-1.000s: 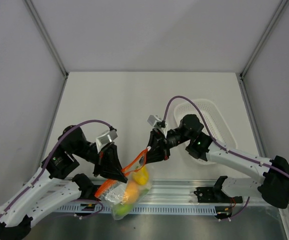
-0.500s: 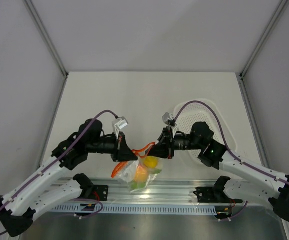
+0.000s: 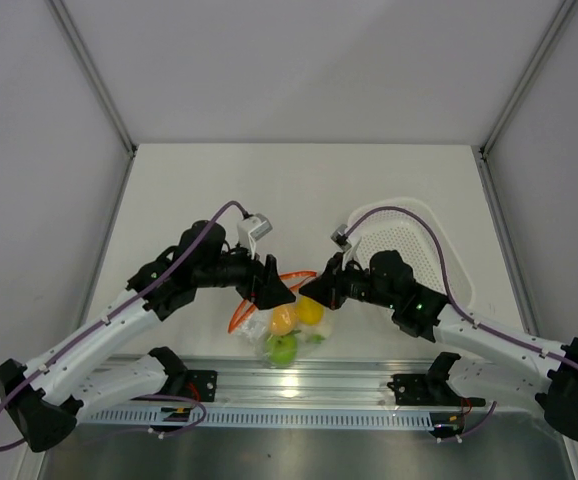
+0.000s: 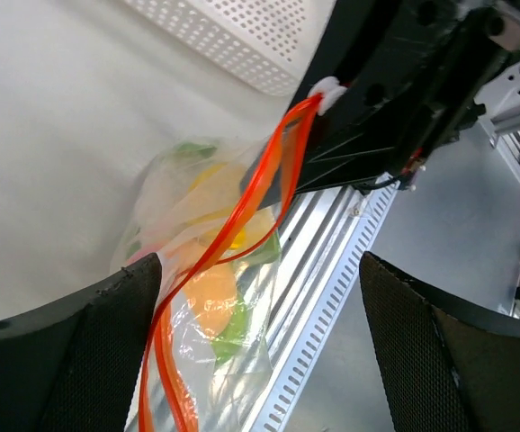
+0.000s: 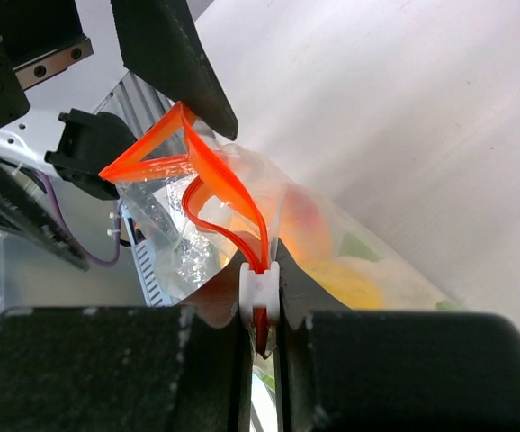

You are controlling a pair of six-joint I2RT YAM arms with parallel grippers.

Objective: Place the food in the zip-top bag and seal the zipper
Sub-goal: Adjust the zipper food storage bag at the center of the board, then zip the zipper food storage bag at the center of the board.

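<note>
White table (image 3: 269,190) from above: the clear bag (image 3: 287,335), toy fruit (image 3: 283,347) inside, sags between the left gripper (image 3: 277,292) and the right gripper (image 3: 314,289).

Left wrist view: those jaws stand wide apart. The orange zipper (image 4: 273,166) runs between them untouched, its lower end cut off.

Right wrist view: the jaws are clamped on the zipper at its white slider (image 5: 260,295).

The film looks soft and slippery; the stiffer strip seems the best hold.

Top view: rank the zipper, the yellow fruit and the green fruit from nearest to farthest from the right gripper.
1. zipper: pinched in the right gripper, running off to its left.
2. yellow fruit: just below the gripper in this view.
3. green fruit: lowest, toward the table's near edge.
</note>
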